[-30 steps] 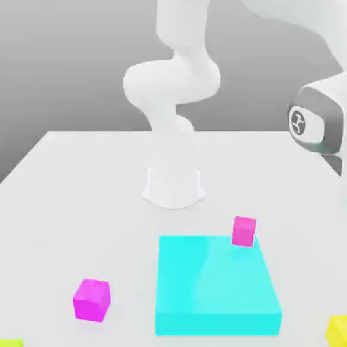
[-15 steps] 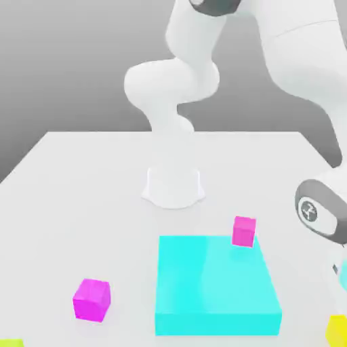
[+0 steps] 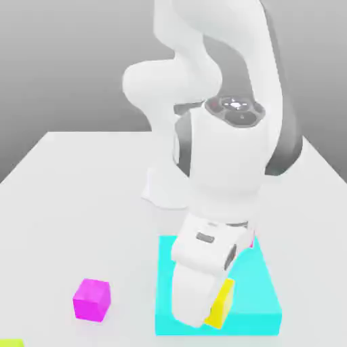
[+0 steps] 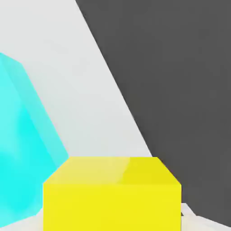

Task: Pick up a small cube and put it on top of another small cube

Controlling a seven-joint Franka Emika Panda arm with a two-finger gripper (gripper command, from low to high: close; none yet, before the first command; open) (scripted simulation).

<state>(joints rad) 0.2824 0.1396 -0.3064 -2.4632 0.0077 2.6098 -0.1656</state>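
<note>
A small bright-yellow cube [image 3: 221, 303] hangs tilted at the end of my hand, in front of the large cyan block [image 3: 264, 284]. My gripper [image 3: 214, 310] is shut on it. In the hand view the same yellow cube [image 4: 113, 193] sits close up, with the cyan block [image 4: 22, 144] beside it. A second yellow cube [image 3: 8, 343] peeks in at the bottom corner on the exterior view's left. My arm hides most of the cyan block's top.
A magenta cube [image 3: 91, 299] rests on the white table [image 3: 74, 203] on the exterior view's left. A sliver of another magenta cube [image 3: 252, 238] shows behind my hand, on the cyan block's far corner. The arm's base [image 3: 162, 186] stands behind the block.
My arm has swung from the exterior view's right to the front middle. The yellow cube has left the table at the lower right and now hangs from my hand by the cyan block.
</note>
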